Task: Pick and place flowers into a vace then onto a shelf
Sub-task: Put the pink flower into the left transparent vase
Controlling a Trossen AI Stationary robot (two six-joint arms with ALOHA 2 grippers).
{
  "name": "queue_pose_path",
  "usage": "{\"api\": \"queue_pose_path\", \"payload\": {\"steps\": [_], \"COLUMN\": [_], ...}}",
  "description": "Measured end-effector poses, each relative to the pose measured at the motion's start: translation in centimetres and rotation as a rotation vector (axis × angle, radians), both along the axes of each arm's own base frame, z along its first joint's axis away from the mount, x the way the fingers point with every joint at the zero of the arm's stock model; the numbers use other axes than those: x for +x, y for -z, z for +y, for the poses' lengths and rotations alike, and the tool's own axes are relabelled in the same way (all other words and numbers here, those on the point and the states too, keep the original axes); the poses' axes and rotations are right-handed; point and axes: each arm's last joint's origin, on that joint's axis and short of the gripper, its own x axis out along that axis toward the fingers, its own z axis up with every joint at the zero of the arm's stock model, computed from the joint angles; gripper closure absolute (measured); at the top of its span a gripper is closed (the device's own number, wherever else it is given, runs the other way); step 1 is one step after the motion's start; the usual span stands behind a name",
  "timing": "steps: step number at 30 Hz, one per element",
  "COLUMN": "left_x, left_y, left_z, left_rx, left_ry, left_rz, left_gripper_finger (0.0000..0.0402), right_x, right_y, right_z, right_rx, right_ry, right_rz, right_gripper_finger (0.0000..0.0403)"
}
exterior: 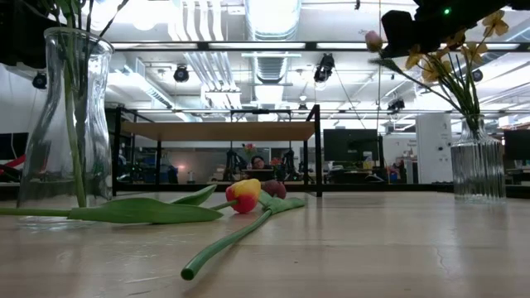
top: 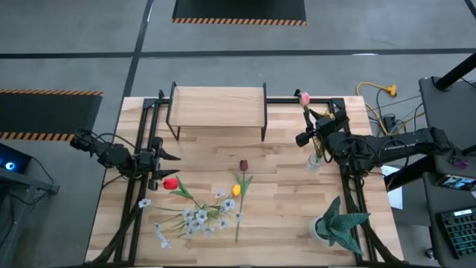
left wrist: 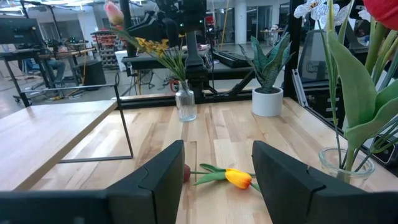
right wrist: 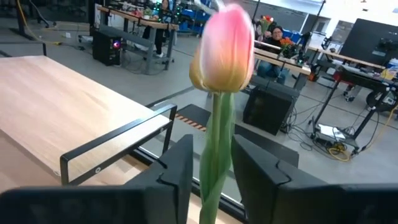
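Rising between the right gripper [right wrist: 211, 171] fingers, the pink tulip [right wrist: 227, 50] is standing over the ribbed vase [top: 316, 158], its stem barely pinched. Light and bendy, it is best held mid-stem. Left gripper [left wrist: 214, 177] is waiting, spread, empty.

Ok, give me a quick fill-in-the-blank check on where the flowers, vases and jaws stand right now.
1. The right gripper has its jaws around the stem of the ____ tulip.
2. The ribbed vase under the right gripper already holds ____ blooms.
3. The left gripper hovers with its jaws ____ and nothing between them.
4. The top of the shelf holds ____ flowers.

Missing words: pink; yellow; open; no
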Motion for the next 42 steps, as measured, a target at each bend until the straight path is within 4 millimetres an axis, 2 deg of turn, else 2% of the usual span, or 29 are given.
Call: {"api": "queue_pose_path", "payload": {"steps": [9, 32, 38, 42], "left_x": [0.0, 0.0, 0.0, 0.0], "left_y": [0.0, 0.0, 0.0, 0.0], "left_z": [0.0, 0.0, 0.0, 0.0], "left_rx": [0.0, 0.0, 0.0, 0.0], "left_ry": [0.0, 0.0, 0.0, 0.0], "left_rz": [0.0, 0.0, 0.0, 0.0], "left_gripper_finger": [0.0228, 0.0228, 0.0228, 0.0228], "right_x": [0.0, -1.2, -0.5, -0.3], "right_y": [0.0, -1.6, -2.9, -3.7], "right_z": [0.2, 1.1, 1.5, 1.7], "right_rx": [-0.009, -0.011, -0.048, -0.097], "right_ry": [-0.012, -0.094, -0.31, -0.384], "right_rz": [0.017, -0.084, -0.15, -0.198], "right_gripper_finger": [0.027, 0.0262, 0.0262, 0.0262]}}
